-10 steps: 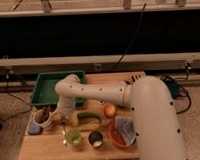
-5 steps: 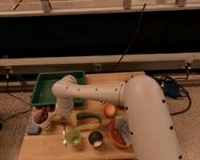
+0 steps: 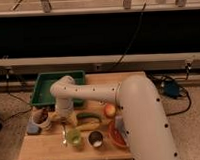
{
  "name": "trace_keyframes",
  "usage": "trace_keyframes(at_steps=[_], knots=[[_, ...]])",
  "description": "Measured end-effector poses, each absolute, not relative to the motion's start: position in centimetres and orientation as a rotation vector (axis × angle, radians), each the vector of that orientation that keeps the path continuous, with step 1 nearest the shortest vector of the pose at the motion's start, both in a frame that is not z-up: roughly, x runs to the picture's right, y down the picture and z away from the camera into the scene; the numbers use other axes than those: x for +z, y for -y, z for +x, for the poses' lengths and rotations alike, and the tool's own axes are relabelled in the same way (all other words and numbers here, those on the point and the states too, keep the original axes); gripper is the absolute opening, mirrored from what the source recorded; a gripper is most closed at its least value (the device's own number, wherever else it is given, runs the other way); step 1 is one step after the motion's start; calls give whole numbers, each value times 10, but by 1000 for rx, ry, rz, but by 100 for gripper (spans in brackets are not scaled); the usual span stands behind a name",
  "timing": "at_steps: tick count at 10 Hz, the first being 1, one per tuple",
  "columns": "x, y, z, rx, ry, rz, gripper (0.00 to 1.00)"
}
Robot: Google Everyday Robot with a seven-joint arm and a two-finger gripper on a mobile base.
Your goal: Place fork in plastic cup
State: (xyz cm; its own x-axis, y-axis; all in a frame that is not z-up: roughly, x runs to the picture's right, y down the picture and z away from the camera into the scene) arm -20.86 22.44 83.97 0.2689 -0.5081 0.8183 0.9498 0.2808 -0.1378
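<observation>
Fork [image 3: 63, 133]: lies flat on the table, just left of the green cup; a slim pale piece with its long axis running roughly from the far edge toward the near edge, its far end under the gripper, its near end level with the cup's left side. Which end carries the tines cannot be made out.
Green cup [image 3: 73, 137]: upright near the front edge of the table, mouth up, the landmark for the rest.
Gripper [image 3: 64, 121]: low over the table just behind and left of the green cup, above the fork's far end; it is wide open and does not have hold of the fork; I cannot tell whether the fingers are moving.
Arm [image 3: 109, 94]: white, reaches from the right, across the table, bending down behind the cup.
Dark cup [image 3: 96, 139]: just right of the green cup, white inside.
Banana [image 3: 90, 126]: behind the two cups, lying crosswise.
Apple [image 3: 110, 110]: behind and right of the cup.
White cup [image 3: 41, 118]: left of the cup, dark reddish contents.
Tray [image 3: 44, 92]: green, far behind the cup at the back left corner.
Table [image 3: 41, 149]: pale wood.
Writing: none legible.
</observation>
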Motion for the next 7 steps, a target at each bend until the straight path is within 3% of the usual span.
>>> trace_keyframes(at_steps=[4, 6, 7], knots=[[838, -225, -201, -1101, 733, -736, 24], [838, -224, -201, -1102, 733, -736, 10], [839, -223, -200, -1105, 729, -733, 10]])
